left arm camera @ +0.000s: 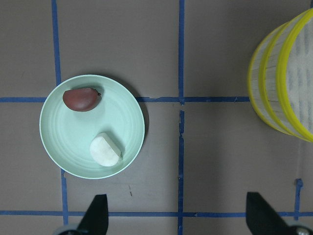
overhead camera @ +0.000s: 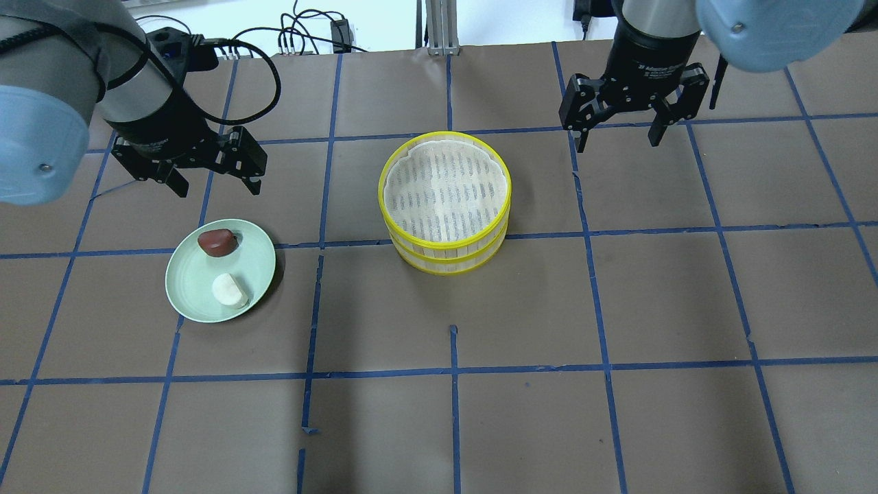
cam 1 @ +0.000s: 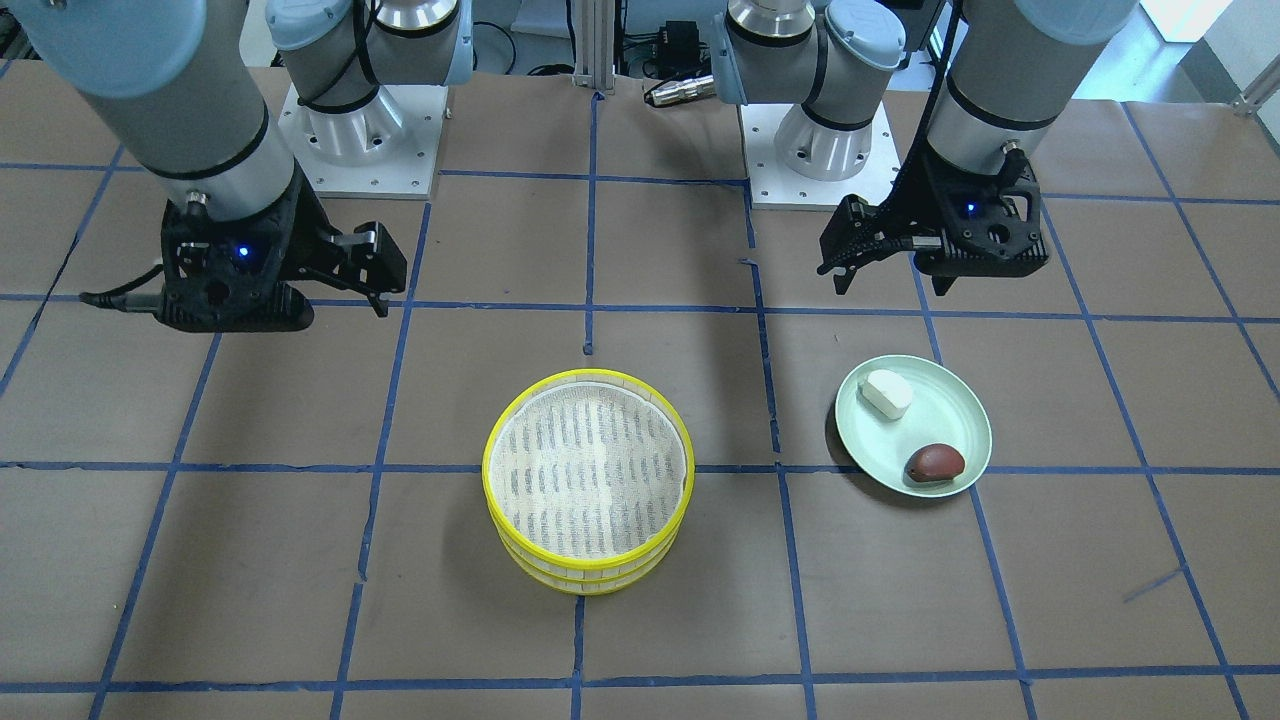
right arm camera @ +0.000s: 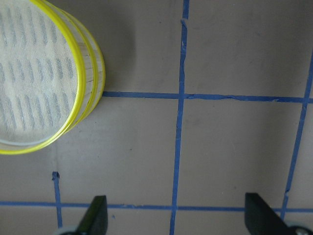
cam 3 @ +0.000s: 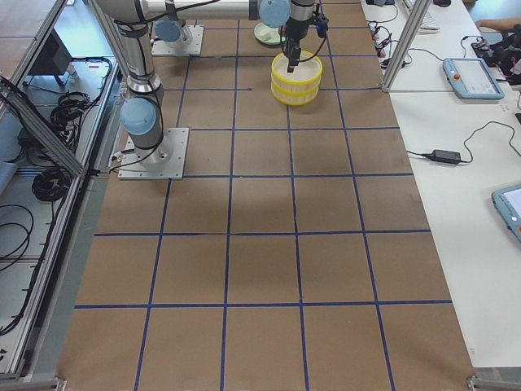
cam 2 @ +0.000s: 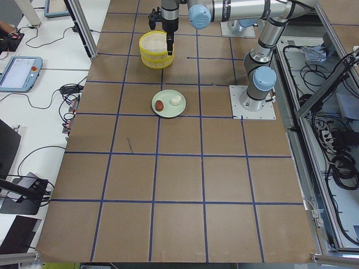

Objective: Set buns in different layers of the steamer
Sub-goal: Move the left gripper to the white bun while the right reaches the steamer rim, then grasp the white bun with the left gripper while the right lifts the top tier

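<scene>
Two yellow-rimmed steamer layers (overhead camera: 449, 241) stand stacked at the table's middle, and the top layer's mesh is empty; the stack also shows in the front view (cam 1: 588, 562). The white bun (overhead camera: 230, 290) and the reddish-brown bun (overhead camera: 217, 241) lie on a pale green plate (overhead camera: 195, 302) to the stack's left. My left gripper (overhead camera: 219, 186) is open and empty, above the table near the plate. Its wrist view shows both buns (left arm camera: 105, 150) (left arm camera: 81, 99). My right gripper (overhead camera: 619, 140) is open and empty, to the right of the stack (right arm camera: 93, 73).
The table (overhead camera: 617, 309) is brown with a grid of blue tape lines. Both arm bases (cam 1: 360, 130) stand at the robot's edge. Cables lie beyond the far edge (overhead camera: 302, 34).
</scene>
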`<action>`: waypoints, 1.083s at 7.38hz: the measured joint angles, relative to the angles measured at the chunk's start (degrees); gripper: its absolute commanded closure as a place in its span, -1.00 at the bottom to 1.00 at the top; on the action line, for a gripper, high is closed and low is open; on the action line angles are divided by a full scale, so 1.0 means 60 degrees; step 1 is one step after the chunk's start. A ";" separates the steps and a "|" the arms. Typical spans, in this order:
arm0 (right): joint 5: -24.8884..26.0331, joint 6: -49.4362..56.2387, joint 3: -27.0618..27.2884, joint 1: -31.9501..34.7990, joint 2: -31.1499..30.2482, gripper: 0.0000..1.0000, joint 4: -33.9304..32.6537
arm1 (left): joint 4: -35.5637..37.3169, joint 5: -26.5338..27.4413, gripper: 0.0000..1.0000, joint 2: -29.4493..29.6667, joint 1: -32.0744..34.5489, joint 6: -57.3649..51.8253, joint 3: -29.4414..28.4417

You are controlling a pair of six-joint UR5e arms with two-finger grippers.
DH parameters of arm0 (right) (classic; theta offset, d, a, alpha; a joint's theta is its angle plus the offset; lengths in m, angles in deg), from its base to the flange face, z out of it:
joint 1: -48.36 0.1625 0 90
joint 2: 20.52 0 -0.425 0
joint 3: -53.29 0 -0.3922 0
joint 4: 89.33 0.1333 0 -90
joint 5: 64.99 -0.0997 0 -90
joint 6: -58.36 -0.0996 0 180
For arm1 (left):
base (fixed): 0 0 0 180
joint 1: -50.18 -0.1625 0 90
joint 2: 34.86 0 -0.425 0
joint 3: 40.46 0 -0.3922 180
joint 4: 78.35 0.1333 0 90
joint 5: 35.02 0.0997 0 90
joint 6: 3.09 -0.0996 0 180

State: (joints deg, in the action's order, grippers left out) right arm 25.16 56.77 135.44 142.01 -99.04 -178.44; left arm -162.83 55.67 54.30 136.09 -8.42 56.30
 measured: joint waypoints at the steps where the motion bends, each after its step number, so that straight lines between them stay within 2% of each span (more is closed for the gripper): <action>1: -0.0006 -0.0367 0.0020 0.0274 0.0613 -0.99 -0.0861 | 0.0024 0.0010 -1.00 0.0043 -0.0125 -0.0282 0.0254; 3: -0.0009 -0.1171 0.0143 0.0808 0.1819 -0.89 -0.2449 | 0.0157 0.0005 -0.97 0.0201 -0.0753 -0.0724 0.0983; 4: -0.0013 -0.1446 0.0333 0.0910 0.2193 -0.71 -0.2956 | 0.0339 0.0006 -0.92 0.0418 -0.1071 -0.1056 0.1273; 5: -0.0170 -0.1624 0.0652 0.0952 0.2390 -0.62 -0.3429 | 0.0647 0.0012 -0.89 0.0747 -0.1263 -0.1327 0.1508; 6: -0.0544 -0.1796 0.0906 0.0965 0.2463 -0.62 -0.3767 | 0.1074 0.0018 -0.89 0.1121 -0.1342 -0.1462 0.1745; 7: -0.0882 -0.1912 0.0996 0.0969 0.2486 -0.35 -0.3932 | 0.1571 0.0046 -0.89 0.1456 -0.1373 -0.1535 0.2009; 8: -0.1038 -0.1948 0.1042 0.0972 0.2498 0.14 -0.3989 | 0.1976 0.0273 -0.87 0.1753 -0.1389 -0.1557 0.2256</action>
State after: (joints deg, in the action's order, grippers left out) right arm 18.93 45.09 141.69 147.84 -84.05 -202.38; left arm -150.97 57.31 64.82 127.76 -17.76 69.84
